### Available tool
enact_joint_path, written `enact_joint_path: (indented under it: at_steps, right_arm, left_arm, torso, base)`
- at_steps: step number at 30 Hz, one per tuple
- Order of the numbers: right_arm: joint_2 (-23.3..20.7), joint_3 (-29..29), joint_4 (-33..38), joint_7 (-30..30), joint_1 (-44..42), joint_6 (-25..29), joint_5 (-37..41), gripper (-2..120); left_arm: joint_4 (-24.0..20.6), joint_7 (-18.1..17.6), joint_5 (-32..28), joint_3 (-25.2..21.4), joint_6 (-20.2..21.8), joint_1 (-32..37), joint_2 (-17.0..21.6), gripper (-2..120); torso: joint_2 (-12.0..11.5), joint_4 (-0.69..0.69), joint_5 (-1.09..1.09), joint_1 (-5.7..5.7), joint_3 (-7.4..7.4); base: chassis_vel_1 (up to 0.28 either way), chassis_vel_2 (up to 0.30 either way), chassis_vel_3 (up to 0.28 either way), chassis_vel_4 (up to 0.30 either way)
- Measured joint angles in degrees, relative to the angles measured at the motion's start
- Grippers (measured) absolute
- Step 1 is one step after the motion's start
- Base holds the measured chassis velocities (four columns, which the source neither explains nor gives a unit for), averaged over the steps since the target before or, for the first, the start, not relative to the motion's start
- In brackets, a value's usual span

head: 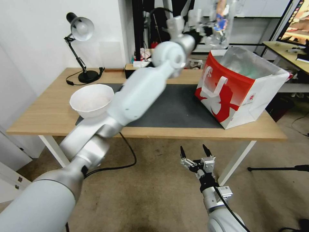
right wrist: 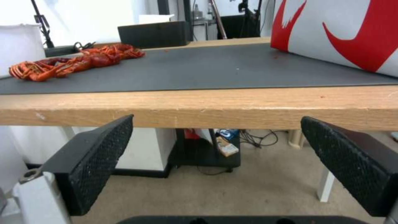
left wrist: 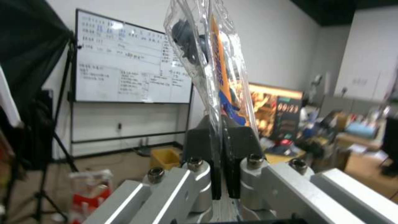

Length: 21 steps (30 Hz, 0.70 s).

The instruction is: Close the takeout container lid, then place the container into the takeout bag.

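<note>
A: Where is the takeout container (left wrist: pixel 207 62) now?

B: In the air. The left gripper (left wrist: pixel 222 137) has its jaws pinched on the container's lower edge, so the clear box stands on end above them, a dark grey shape showing near its top. The halves look pressed flat together, so I judge the lid closed. In the head view the left arm reaches up and across the tabletop (head: pixel 48 106), and the container (head: pixel 222 19) hangs just above and behind the takeout bag (head: pixel 238 93).

A: So which way does it have to go?

B: Down and a little forward, I'd say. The bag's mouth gapes upward, foil lining showing, and the container's long axis is already near vertical, which suits a drop through the opening. The left arm is the nearer one.

A: The right gripper (head: pixel 195 151)?

B: Low, in front of the tabletop edge, jaws spread wide, holding nothing.

A: Anything in the way?

B: The bag's white handle (head: pixel 214 85) folds outward, clear of the mouth. The white bowl (head: pixel 91 100), desk lamp (head: pixel 80 48) and red crayfish (right wrist: pixel 74 62) sit well apart.
</note>
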Motion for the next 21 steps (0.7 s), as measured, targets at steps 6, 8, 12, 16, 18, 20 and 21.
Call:
enact_joint_path:
  at_steps: [6,8,12,16,18,20,21]
  right_arm:
    - [0.34,-0.01,0.0,0.05,0.25,0.0,-0.1,100]
    - [0.42,0.06,0.0,0.12,0.43,0.0,-0.1,100]
    - [0.43,0.15,-0.06,0.2,0.62,0.0,-0.07,100]
    - [0.41,0.16,-0.12,0.22,0.69,0.0,-0.01,100]
    - [0.41,0.17,-0.22,0.23,0.79,0.0,0.03,100]
    - [0.42,0.17,-0.3,0.24,0.88,0.0,0.06,100]
    - [0.42,0.16,-0.31,0.25,0.98,0.0,0.09,100]
  left_arm:
    - [3.63,2.52,8.08,6.57,-5.18,-0.44,-0.05,1]
    - [4.13,3.24,9.65,7.92,-6.06,-0.05,-0.02,1]
    - [3.98,3.88,10.27,9.67,-6.53,0.98,0.1,1]
    - [3.67,4.46,10.72,10.66,-6.99,1.31,0.13,1]
    - [3.54,4.55,11.04,11.04,-7.38,1.32,0.15,3]
    - [3.5,4.57,11.07,11.27,-7.56,1.14,0.18,10]
    - [3.35,4.63,10.99,11.43,-7.62,0.86,0.2,16]
  torso:
    - [0.0,0.04,-0.02,0.01,0.0]
    - [0.0,0.02,-0.02,0.0,0.0]
    - [0.0,0.03,-0.02,0.0,0.0]
    - [0.0,0.02,-0.02,0.0,0.0]
    - [0.0,0.02,-0.02,0.0,0.0]
    - [0.0,0.02,-0.02,0.0,0.0]
    - [0.0,0.02,-0.02,0.0,0.0]
  base:
    - [0.0,0.0,0.0,0.0]
    - [0.0,0.0,0.0,0.0]
    - [0.0,0.0,0.0,0.0]
    - [0.0,0.0,0.0,0.0]
    - [0.0,0.0,0.0,0.0]
    - [0.0,0.0,0.0,0.0]
    - [0.0,0.0,0.0,0.0]
